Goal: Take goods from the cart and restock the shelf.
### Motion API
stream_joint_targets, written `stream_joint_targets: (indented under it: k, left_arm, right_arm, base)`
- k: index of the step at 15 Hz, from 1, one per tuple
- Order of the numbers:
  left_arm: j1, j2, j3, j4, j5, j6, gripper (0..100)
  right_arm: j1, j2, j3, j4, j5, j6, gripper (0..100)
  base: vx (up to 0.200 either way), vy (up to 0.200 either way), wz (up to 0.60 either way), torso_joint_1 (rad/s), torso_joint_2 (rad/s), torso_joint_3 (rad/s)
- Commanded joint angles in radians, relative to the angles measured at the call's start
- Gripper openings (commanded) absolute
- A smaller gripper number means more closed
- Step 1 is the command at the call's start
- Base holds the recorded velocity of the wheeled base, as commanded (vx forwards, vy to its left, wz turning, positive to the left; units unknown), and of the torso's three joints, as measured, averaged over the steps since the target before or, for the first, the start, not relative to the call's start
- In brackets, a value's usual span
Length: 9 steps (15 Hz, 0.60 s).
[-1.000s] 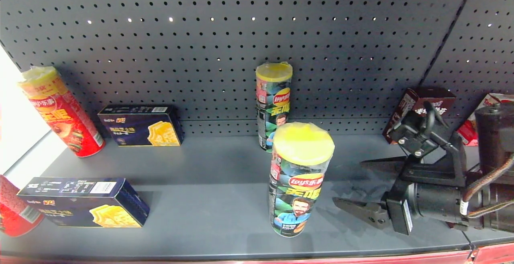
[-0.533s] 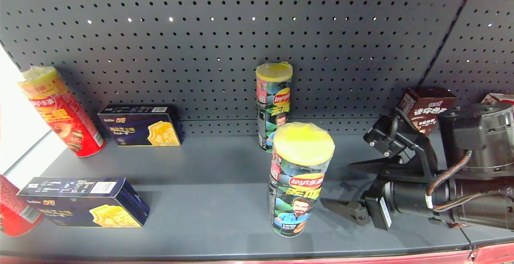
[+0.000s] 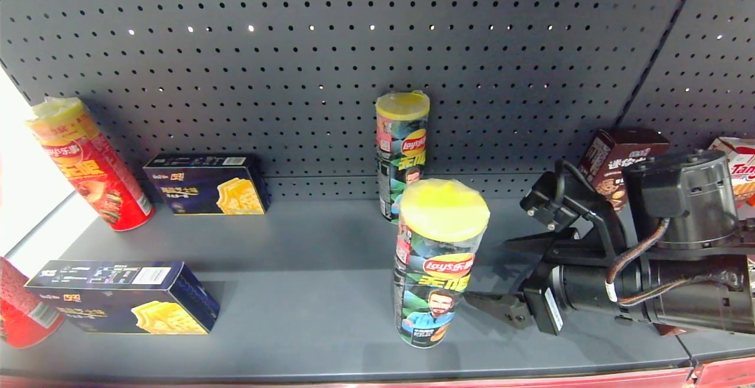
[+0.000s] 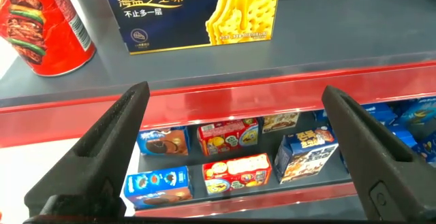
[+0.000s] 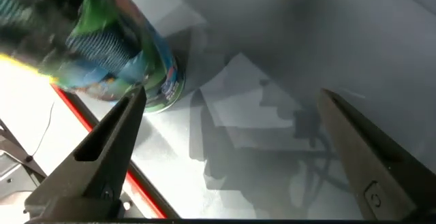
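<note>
Right gripper (image 3: 485,271) slid left, jaws spread, close beside front chip can (image 3: 439,264); can possibly nudged.

My right arm (image 3: 649,293) is a matte black cylinder. At one o'clock of it is a squat dark-grey joint (image 3: 684,199) with a lighter grey cap. A brown braided cable (image 3: 634,252) loops from the joint to the cylinder, and a thinner one runs along the barrel. The cylinder's nine-o'clock end carries a square black flange with a white label (image 3: 552,311). At eleven o'clock from that, a black bracket (image 3: 596,229) bears my boxy black camera (image 3: 545,199), which has small silver screws (image 3: 553,227) and a black wire. My right gripper (image 3: 486,271) has two dark-grey, wedge-shaped fingers (image 3: 498,310) with blunt tips. My left gripper (image 4: 235,91) has the same tapered black pair, one with a small embossed mark.
</note>
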Motion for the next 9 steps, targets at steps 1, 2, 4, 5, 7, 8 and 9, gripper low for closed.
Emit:
stream_joint_targets:
  k: [1, 2, 4, 5, 7, 8, 9]
  left_arm:
    - [0.000, 0.002, 0.000, 0.000, -0.001, 0.001, 100]
    - [0.000, 0.002, 0.000, 0.000, -0.001, 0.002, 100]
    - [0.000, 0.002, 0.000, 0.000, 0.000, 0.001, 100]
    - [0.000, 0.002, 0.000, 0.000, 0.000, 0.001, 100]
    - [0.000, 0.002, 0.000, 0.000, 0.000, 0.001, 100]
    - [0.000, 0.002, 0.000, 0.000, 0.000, 0.001, 100]
    - [0.000, 0.002, 0.000, 0.000, 0.000, 0.001, 100]
  right_arm:
    - [-0.007, -0.014, 0.003, -0.001, 0.000, -0.001, 100]
    - [-0.008, -0.010, -0.003, -0.001, 0.000, -0.001, 100]
    - [0.002, 0.001, -0.016, -0.001, 0.000, -0.001, 100]
    - [0.012, 0.016, -0.023, -0.001, 0.000, -0.001, 100]
    - [0.019, 0.033, -0.042, -0.001, 0.000, -0.001, 100]
    - [0.024, 0.044, -0.051, -0.001, 0.000, -0.001, 100]
    - [0.025, 0.045, -0.051, -0.001, 0.000, -0.001, 100]
  base:
    - [0.000, 0.000, 0.00, 0.000, 0.00, 0.000]
    - [0.000, 0.000, 0.00, 0.000, 0.00, 0.000]
    - [0.000, 0.000, 0.00, 0.000, 0.00, 0.000]
    - [0.000, 0.000, 0.00, 0.000, 0.00, 0.000]
    - [0.000, 0.000, 0.00, 0.000, 0.00, 0.000]
    - [0.000, 0.000, 0.00, 0.000, 0.00, 0.000]
    - [0.000, 0.000, 0.00, 0.000, 0.00, 0.000]
